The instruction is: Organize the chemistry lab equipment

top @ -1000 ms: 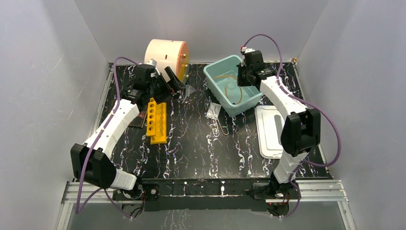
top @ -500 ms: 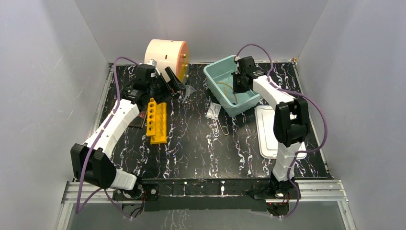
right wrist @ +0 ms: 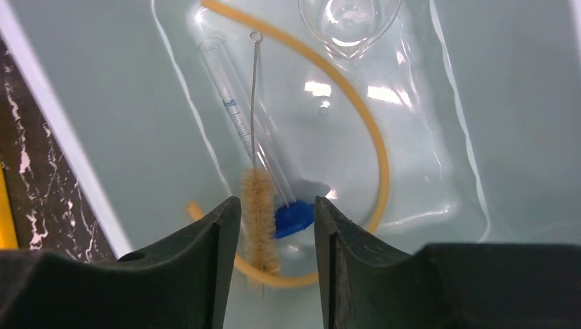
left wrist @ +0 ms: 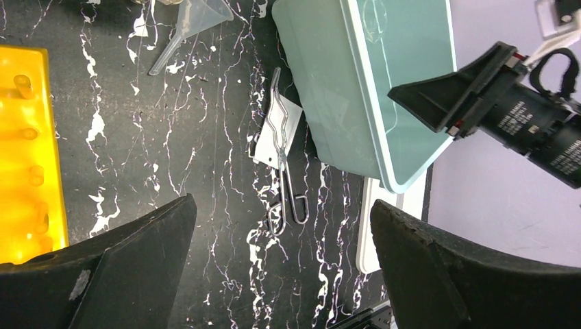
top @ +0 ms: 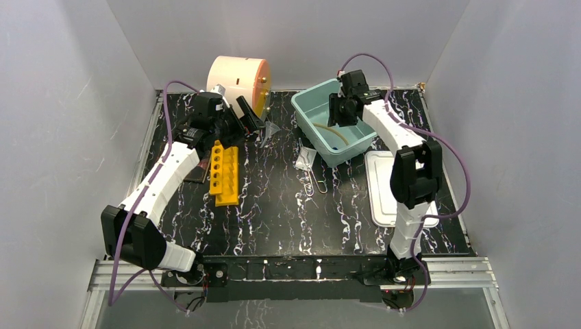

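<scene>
Tube (right wrist: 236,116) flat in bin (right wrist: 89,103), blue cap (right wrist: 293,218) toward right hand (right wrist: 275,205)

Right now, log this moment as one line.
right gripper open over teal bin | bin holds brush, glass tube, tan tubing, glass dish | left gripper open, empty | yellow rack, funnel, tongs on table

Black worktop (top: 274,205) veined in white, with bright lab pieces

The worktop is black marble-pattern with white and faint violet streaks. The tube rack (top: 224,173) is bright yellow, the bin (top: 314,92) pale teal, and the lid (top: 384,195) white. The rubber tube (right wrist: 373,137) is tan; the glass tube (right wrist: 233,103) is clear with fine blue markings and a blue cap (right wrist: 293,218). The brush (right wrist: 259,205) has tan bristles on silver wire. The dish (right wrist: 348,20) is clear and the tongs (left wrist: 284,178) silver. The drum (top: 236,79) is cream with an orange face.
</scene>
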Controlling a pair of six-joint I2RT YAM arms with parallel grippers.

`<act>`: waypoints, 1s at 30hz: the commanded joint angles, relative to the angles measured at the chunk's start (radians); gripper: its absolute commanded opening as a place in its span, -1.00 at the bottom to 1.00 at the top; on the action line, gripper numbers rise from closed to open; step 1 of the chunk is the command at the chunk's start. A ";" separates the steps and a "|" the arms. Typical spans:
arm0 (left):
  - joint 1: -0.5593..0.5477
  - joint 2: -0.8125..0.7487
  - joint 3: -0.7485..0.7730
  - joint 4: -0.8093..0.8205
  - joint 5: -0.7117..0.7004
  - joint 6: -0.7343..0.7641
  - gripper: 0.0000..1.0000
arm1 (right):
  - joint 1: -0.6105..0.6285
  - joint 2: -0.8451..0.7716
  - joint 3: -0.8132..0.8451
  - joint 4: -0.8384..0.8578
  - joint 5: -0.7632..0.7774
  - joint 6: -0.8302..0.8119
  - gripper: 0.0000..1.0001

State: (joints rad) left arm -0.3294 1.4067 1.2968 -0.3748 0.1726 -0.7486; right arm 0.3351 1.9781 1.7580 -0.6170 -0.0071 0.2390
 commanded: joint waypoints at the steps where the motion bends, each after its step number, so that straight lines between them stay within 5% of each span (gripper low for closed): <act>1: -0.003 -0.015 0.002 -0.012 -0.009 0.021 0.97 | 0.004 -0.122 0.052 -0.034 0.002 0.023 0.07; 10: -0.003 -0.011 -0.003 -0.022 -0.024 0.019 0.97 | 0.075 -0.238 0.033 -0.025 -0.051 -0.002 0.16; 21: -0.002 -0.035 0.042 -0.135 -0.219 0.012 0.97 | 0.388 -0.273 -0.132 -0.050 0.235 0.048 0.19; 30: -0.002 -0.040 0.040 -0.168 -0.266 -0.005 0.97 | 0.446 -0.134 -0.165 -0.108 0.383 0.144 0.29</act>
State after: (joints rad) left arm -0.3294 1.4071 1.3052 -0.5121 -0.0456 -0.7464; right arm 0.7856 1.8038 1.5963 -0.6994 0.2615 0.3210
